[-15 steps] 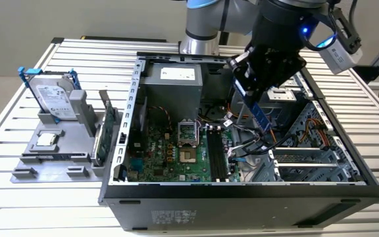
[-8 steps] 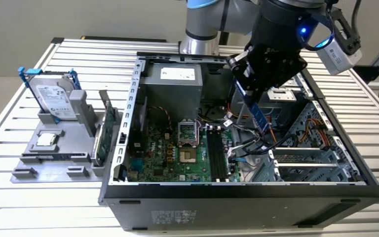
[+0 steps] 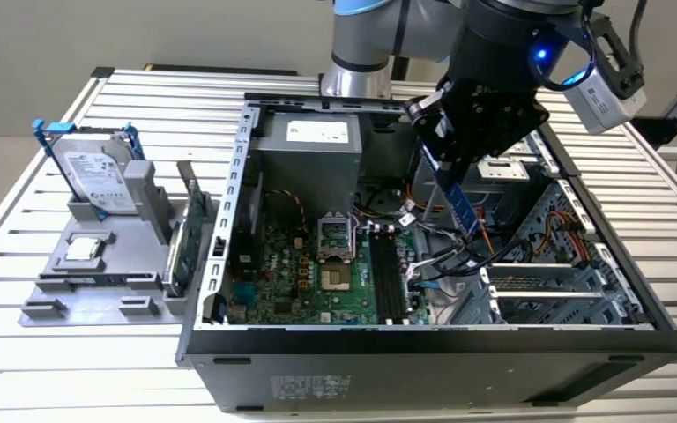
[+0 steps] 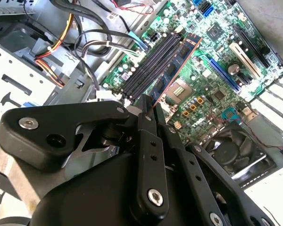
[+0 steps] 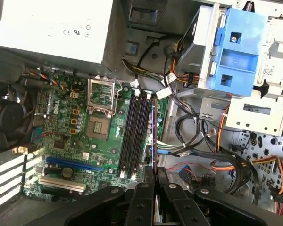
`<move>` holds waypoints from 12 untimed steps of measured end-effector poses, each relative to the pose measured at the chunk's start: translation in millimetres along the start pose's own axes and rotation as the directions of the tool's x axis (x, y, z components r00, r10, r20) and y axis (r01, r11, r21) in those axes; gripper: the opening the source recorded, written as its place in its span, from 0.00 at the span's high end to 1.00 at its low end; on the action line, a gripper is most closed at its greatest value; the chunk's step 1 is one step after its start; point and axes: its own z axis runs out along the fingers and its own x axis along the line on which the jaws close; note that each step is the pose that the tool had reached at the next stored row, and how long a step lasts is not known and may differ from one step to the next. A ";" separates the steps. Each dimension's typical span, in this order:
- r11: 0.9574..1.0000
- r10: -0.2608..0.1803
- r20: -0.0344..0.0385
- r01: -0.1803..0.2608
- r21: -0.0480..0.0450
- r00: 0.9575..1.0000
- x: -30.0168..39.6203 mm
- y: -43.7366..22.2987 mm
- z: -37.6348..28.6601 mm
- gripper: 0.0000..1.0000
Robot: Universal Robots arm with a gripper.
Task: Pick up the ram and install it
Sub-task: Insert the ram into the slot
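The ram [image 3: 458, 201], a thin blue-green stick, hangs tilted inside the open computer case [image 3: 433, 342], with my gripper [image 3: 447, 160] shut on its upper end. In the second wrist view the ram [image 4: 177, 63] reaches from my gripper [image 4: 149, 107] out over the black memory slots [image 4: 153, 66] on the motherboard. In the first wrist view the ram [image 5: 153, 136] appears edge-on as a thin line beside the memory slots [image 5: 134, 136], rising out of my gripper [image 5: 153, 178]. The stick is above the slots [image 3: 388, 273] and apart from them.
Bundled cables [image 3: 444, 260] and a blue drive cage [image 5: 236, 52] lie close beside the slots. The power supply [image 3: 315, 141] fills the case's far left corner. At the exterior view's left, a grey fixture [image 3: 103, 264] carries a hard drive [image 3: 92, 176] and a green card [image 3: 191, 225].
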 end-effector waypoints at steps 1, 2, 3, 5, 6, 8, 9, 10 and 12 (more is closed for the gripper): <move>1.000 0.001 0.000 -0.001 0.000 1.000 0.0 0.0 0.1 1.00; 1.000 0.003 0.000 -0.003 0.000 1.000 0.0 0.0 0.3 1.00; 1.000 0.006 0.000 -0.006 0.000 1.000 0.0 0.0 0.5 1.00; 1.000 0.015 0.000 -0.015 0.000 1.000 0.0 0.0 1.0 1.00; 1.000 0.020 0.000 -0.020 0.000 1.000 0.0 0.0 1.3 1.00; 1.000 0.031 0.000 -0.031 -0.001 1.000 0.0 0.0 2.0 1.00; 0.999 0.034 0.000 -0.034 -0.001 0.999 0.0 0.0 2.4 1.00; 0.999 0.037 0.000 -0.037 -0.001 0.999 0.0 0.0 2.8 1.00; 0.999 0.040 0.000 -0.040 -0.001 0.999 -0.1 0.0 3.5 1.00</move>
